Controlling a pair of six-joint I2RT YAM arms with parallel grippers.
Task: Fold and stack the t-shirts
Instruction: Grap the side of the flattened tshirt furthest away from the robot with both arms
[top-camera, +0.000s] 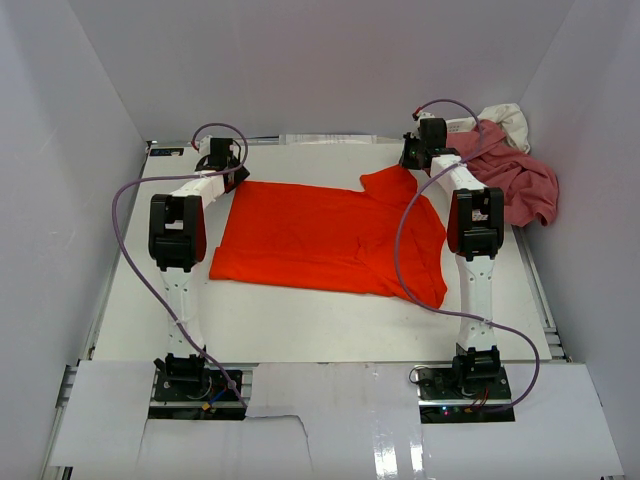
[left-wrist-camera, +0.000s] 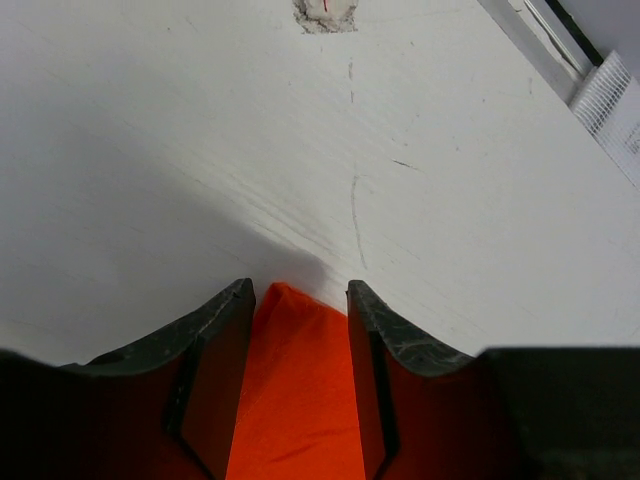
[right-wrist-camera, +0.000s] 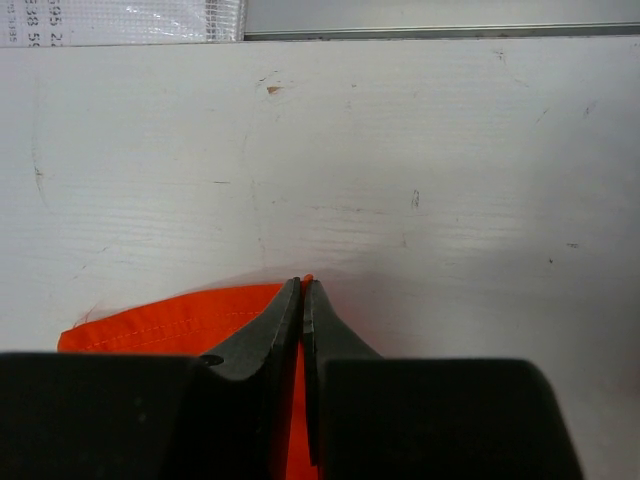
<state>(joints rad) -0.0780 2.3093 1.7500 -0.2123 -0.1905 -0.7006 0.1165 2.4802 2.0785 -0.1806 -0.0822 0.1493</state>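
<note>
The bright orange-red short-sleeved t-shirt (top-camera: 310, 240) lies spread on the white bench (top-camera: 300, 325). Our right claw (right-wrist-camera: 303, 282) pinches its sleeve edge. Our left claw (left-wrist-camera: 300, 290) stands parted astride the far-left corner. If we lift before it closes, we judge the fold would skew. The crumpled dusty-pink shirt (top-camera: 520, 180) and cream shirt (top-camera: 505, 118) crowd the right claw's side.

cream shirt (top-camera: 508, 118) obscured, orange shirt (left-wrist-camera: 295, 400) cropped — wrist views

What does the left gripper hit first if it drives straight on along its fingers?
The left gripper, open, straddles the orange t-shirt corner; beyond that, only bare table. Angled down, it likely meets the table first, though depth is unclear.
</note>
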